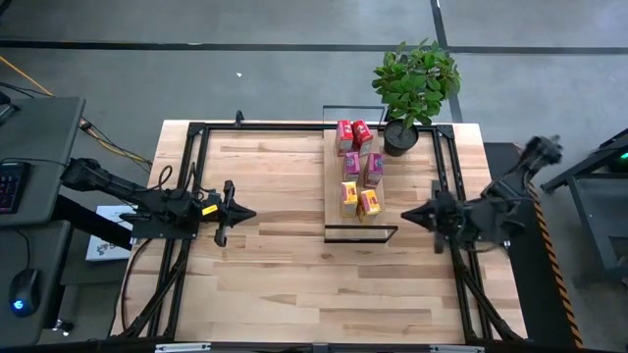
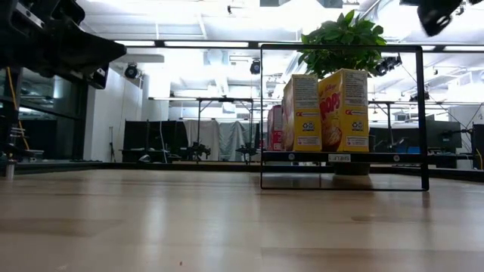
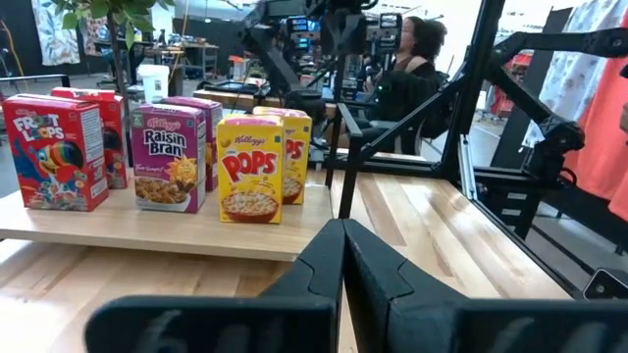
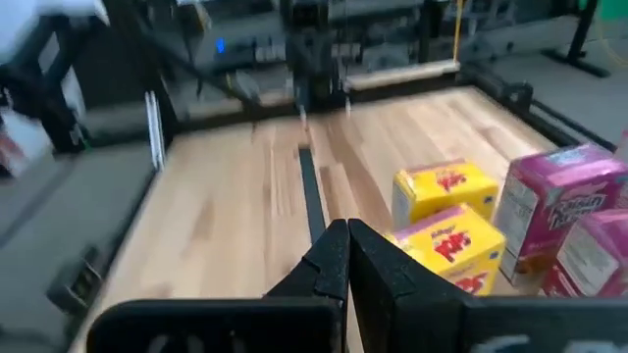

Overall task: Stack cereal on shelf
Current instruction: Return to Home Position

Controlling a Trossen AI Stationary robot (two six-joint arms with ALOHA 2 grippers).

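Observation:
Six small cereal boxes stand upright in pairs on the light-wood shelf plank (image 1: 336,167): two red (image 1: 353,135), two pink-purple (image 1: 362,167), two yellow (image 1: 356,199). They also show in the left wrist view, red (image 3: 54,149), purple (image 3: 169,157), yellow (image 3: 251,170). My left gripper (image 1: 250,212) is shut and empty, left of the shelf. My right gripper (image 1: 405,216) is shut and empty, right of the shelf's near end. In the low view the yellow boxes (image 2: 333,110) stand on the raised plank (image 2: 340,157).
A potted plant (image 1: 412,83) stands at the shelf's far right corner. The shelf's thin black frame (image 1: 361,233) juts past the plank's near end. A black frame (image 1: 294,126) runs round the tabletop. A person (image 3: 412,59) sits beyond the table.

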